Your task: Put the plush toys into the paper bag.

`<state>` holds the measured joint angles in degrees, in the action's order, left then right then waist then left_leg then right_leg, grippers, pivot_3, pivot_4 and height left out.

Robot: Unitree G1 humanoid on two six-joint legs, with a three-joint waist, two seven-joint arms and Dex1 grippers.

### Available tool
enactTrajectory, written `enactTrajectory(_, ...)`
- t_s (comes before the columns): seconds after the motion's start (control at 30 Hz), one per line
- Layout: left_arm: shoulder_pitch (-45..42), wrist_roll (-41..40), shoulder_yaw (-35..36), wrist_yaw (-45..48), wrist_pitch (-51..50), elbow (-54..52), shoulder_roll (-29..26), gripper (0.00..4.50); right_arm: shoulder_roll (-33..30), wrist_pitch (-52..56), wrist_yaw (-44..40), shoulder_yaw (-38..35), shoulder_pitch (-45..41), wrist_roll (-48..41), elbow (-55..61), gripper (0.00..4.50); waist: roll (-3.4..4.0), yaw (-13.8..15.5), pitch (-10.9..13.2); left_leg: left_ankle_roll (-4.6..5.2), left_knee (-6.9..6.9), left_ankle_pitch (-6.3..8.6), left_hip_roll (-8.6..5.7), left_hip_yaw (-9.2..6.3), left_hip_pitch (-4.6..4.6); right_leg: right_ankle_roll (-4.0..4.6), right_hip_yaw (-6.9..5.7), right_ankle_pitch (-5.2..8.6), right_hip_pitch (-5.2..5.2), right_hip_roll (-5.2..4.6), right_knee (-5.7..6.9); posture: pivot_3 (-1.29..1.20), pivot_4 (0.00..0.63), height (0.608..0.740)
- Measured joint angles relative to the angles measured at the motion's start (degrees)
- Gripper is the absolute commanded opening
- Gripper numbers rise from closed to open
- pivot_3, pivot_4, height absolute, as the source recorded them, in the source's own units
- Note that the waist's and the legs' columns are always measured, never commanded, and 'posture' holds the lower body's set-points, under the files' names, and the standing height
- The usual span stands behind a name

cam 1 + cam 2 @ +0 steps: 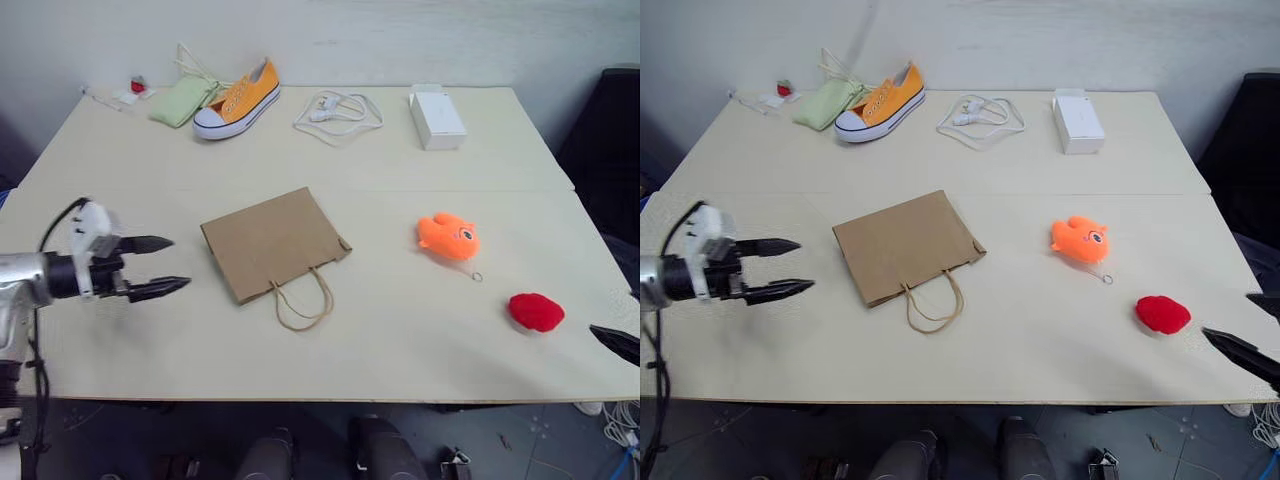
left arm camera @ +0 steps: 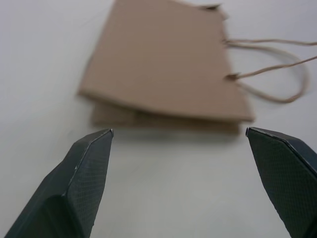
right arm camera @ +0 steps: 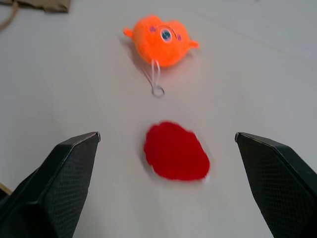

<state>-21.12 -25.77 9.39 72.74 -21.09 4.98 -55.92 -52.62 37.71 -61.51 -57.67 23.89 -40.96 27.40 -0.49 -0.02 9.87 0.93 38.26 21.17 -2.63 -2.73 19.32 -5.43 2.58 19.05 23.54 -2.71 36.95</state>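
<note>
A brown paper bag (image 1: 272, 242) lies flat in the middle of the table, its rope handles (image 1: 303, 300) toward the front edge. My left gripper (image 1: 170, 265) hovers open just left of the bag, pointing at its folded left side. To the right of the bag lies the orange fish plush toy (image 1: 448, 236), with a small ring on a cord. The red fuzzy plush toy (image 1: 536, 312) rests nearer the front right. My right gripper (image 1: 1260, 325) is open at the right table edge, pointing at the red toy (image 3: 176, 157) with the orange toy (image 3: 161, 38) beyond it.
Along the far edge of the table (image 1: 400, 360) sit an orange sneaker (image 1: 237, 101), a pale green pouch (image 1: 182, 101), a coiled white cable (image 1: 338, 113) and a white box (image 1: 436, 118). A dark chair (image 1: 612, 150) stands at the right.
</note>
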Motion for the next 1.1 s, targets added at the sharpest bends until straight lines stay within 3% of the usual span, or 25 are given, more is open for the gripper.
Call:
enactTrajectory(0.1,-5.26,1.11,-7.48,4.99,3.36,-4.79,2.56,4.50,-2.57,3.96,2.82,4.18,-1.76,-6.41,11.38,4.46,0.01,0.09,0.00,-0.13,-0.02,-0.07,0.04,-0.05,0.00,0.00,-0.04,0.00,0.01,0.08,0.01,0.00,0.150,0.740)
enactTrajectory(0.23,-11.21,9.40,-17.46,8.41,16.87,-2.00,8.94,4.50,-3.34,4.35,6.96,13.12,-3.00,-7.39,23.41,4.46,-0.01,0.55,0.00,-0.13,0.12,-0.09,0.04,-0.05,0.12,0.00,-0.07,0.00,0.06,0.13,-0.01,0.00,0.150,0.740)
enactTrajectory(0.4,-18.39,14.71,-24.03,9.22,25.96,6.54,18.69,4.50,-3.31,2.14,10.59,23.36,-5.46,-4.14,27.04,4.46,-0.05,1.41,-0.02,0.14,1.28,0.07,0.02,-0.13,1.04,-0.26,-0.16,-0.15,0.49,0.14,0.11,0.00,0.150,0.740)
enactTrajectory(0.53,-22.16,18.48,-25.41,8.52,33.52,14.15,22.79,4.50,-2.80,0.00,13.60,33.29,-6.22,2.17,27.15,4.46,-0.07,1.47,-0.03,0.18,1.47,0.11,0.01,-0.13,1.08,-0.26,-0.18,-0.15,0.49,0.13,0.17,0.00,0.150,0.740)
enactTrajectory(0.73,-24.17,19.41,-26.62,9.92,38.62,18.83,25.84,3.04,-0.23,0.02,20.43,40.44,-11.83,6.63,26.36,4.50,-0.09,1.36,-0.04,0.17,1.52,0.12,0.00,-0.13,1.19,-0.26,-0.16,-0.15,0.65,0.13,0.28,0.00,0.150,0.740)
enactTrajectory(1.03,-27.43,21.81,-27.99,9.78,43.78,26.96,28.74,0.26,0.92,1.26,23.47,40.60,-12.07,7.13,25.92,4.50,-0.09,1.57,-0.04,0.18,1.89,0.11,-0.04,-0.20,1.81,-0.26,-0.26,-0.15,1.14,0.10,0.57,0.00,0.150,0.740)
enactTrajectory(1.1,-28.53,21.61,-27.39,9.03,42.44,27.47,29.06,0.02,1.62,1.47,23.80,39.57,-12.16,6.80,25.82,4.50,-0.09,1.51,-0.04,0.18,1.89,0.11,-0.05,-0.20,1.80,-0.26,-0.26,-0.15,1.14,0.10,0.63,0.00,0.150,0.740)
